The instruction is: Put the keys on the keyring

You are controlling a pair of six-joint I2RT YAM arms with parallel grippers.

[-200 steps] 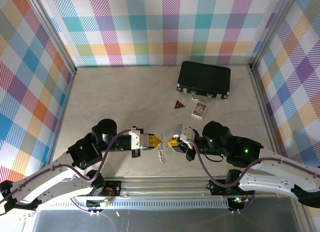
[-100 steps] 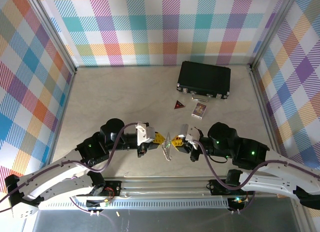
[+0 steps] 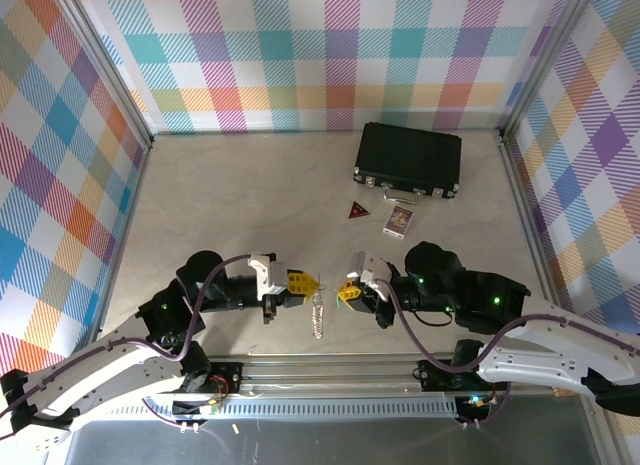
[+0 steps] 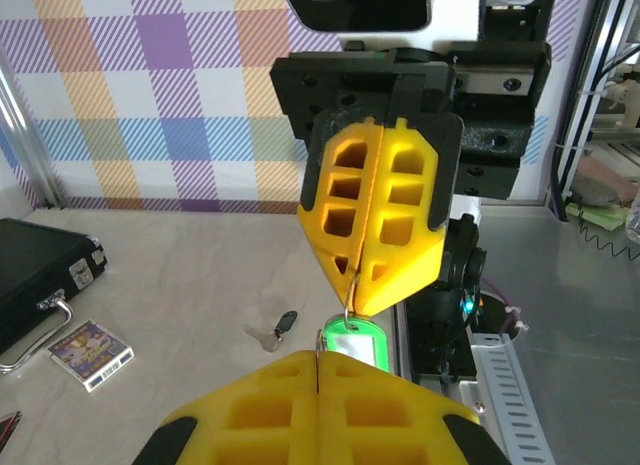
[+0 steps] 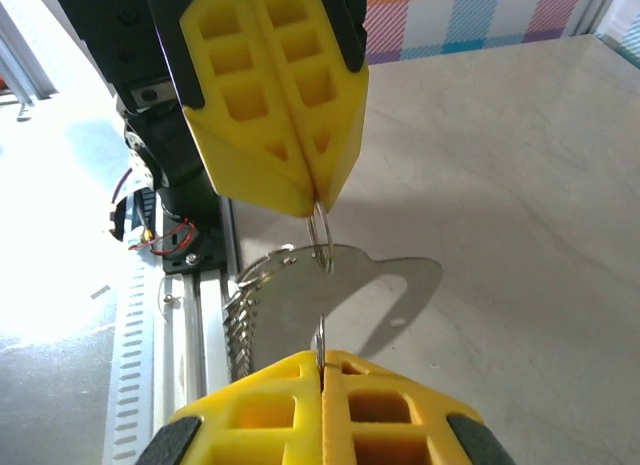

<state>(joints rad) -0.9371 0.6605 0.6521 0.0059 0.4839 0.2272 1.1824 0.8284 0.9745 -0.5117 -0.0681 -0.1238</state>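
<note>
My left gripper [image 3: 312,283] and right gripper [image 3: 342,291] meet tip to tip above the table's near edge, both shut. The left one [image 4: 318,357] pinches a thin wire ring. A bunch of silver keys [image 5: 236,320] hangs from that ring and dangles between the arms [image 3: 318,313]. In the left wrist view the right gripper [image 4: 355,303] pinches the small ring of the green key [image 4: 358,343] tag, which hangs under its tip. The black-headed key [image 4: 283,325] lies loose on the table beyond. What lies behind the fingers is hidden.
A black case [image 3: 408,157] stands at the back right, with a patterned card [image 3: 398,220] and a dark red triangular piece [image 3: 357,211] in front of it. A metal rail [image 3: 330,370] runs along the near edge below the grippers. Plaid walls enclose three sides.
The left arm pushed right, then drew back left, and the dangling bunch swung with it. The right gripper barely shifted. Both stayed shut.
</note>
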